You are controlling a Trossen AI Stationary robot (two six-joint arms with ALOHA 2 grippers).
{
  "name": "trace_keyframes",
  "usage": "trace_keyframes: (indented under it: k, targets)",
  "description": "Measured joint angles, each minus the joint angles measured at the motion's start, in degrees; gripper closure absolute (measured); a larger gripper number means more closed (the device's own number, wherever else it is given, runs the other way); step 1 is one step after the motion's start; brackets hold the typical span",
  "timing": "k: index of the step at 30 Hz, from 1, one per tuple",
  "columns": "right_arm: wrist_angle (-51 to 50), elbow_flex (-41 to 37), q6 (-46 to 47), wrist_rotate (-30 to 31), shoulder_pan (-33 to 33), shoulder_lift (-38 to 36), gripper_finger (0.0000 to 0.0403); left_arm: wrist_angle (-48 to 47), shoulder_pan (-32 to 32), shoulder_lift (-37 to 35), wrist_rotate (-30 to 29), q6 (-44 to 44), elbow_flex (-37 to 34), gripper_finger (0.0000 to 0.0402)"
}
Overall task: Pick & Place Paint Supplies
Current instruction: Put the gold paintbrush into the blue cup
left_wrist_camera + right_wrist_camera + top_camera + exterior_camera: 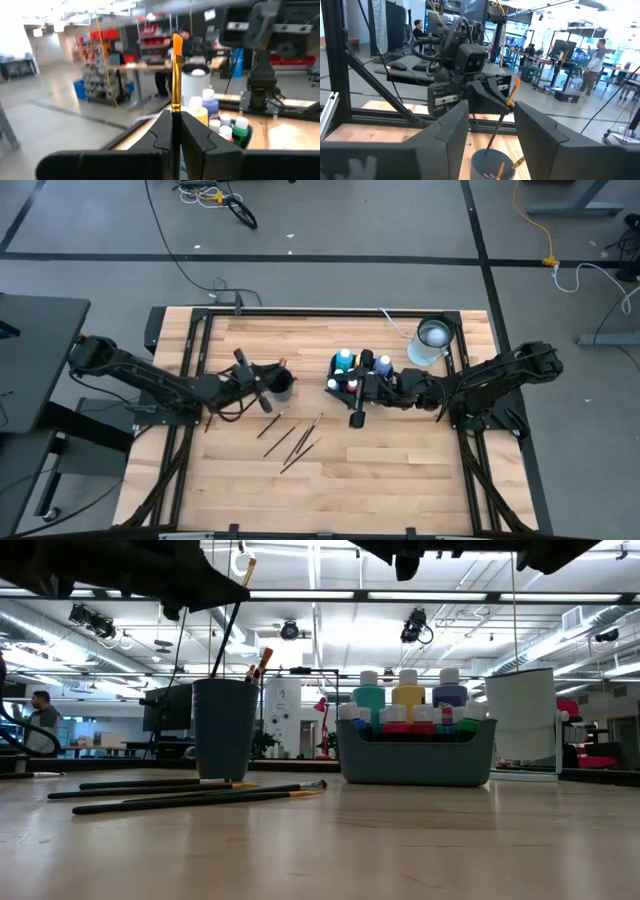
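My left gripper [265, 382] is shut on a dark-handled paintbrush [232, 620] with orange bristles [177, 42], over the dark cup [224, 725]. The cup holds other brushes [501, 170]. A grey caddy [415, 752] at the table's middle carries white-capped paint bottles [408, 690] in blue, yellow, red and green. My right gripper [490, 135] hovers above the caddy [350, 377], open, nothing between its fingers, facing the cup. Several more brushes [290, 442] lie flat on the wood near the cup. My left gripper pinches the brush handle just below the gold ferrule [175, 111] between its two fingers. The fingers lie level, come from the table's left, and cross the brush. The brush stands slightly slanted, bristles up, its lower end [487, 146] reaching down to the cup's mouth.
A clear round container [432, 340] stands at the far right, behind the caddy. Dark frame rails [200, 350] run along the table's left, right and far sides. Bare wood [330, 490] stretches toward the near edge.
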Motion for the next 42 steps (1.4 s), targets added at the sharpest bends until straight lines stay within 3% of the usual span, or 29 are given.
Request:
trace_keyframes:
  k: [4, 9, 22, 32, 42]
  targets:
    - [0.00, 0.00, -0.14, 0.02, -0.02, 0.00, 0.0238, 9.33, 1.09, 0.45, 3.09, 2.69, -3.17, 0.0380]
    - [0.02, 0.00, -0.16, 0.07, -0.02, 0.00, 0.0238, 11.64, 4.39, 4.64, 7.02, -0.79, -4.91, 0.0380]
    - [0.00, 0.00, -0.23, 0.08, -0.04, 0.02, 0.0238, 11.48, 5.76, 13.99, 4.88, -5.95, -5.54, 0.0372]
    - [0.00, 0.00, -0.25, 0.07, -0.04, 0.02, 0.0238, 10.50, 5.72, 14.91, 3.19, -6.46, -5.50, 0.0368]
    - [-0.02, 0.00, -0.23, 0.07, -0.04, 0.02, 0.0238, 9.99, 5.73, 14.91, 2.30, -7.37, -5.50, 0.0318]
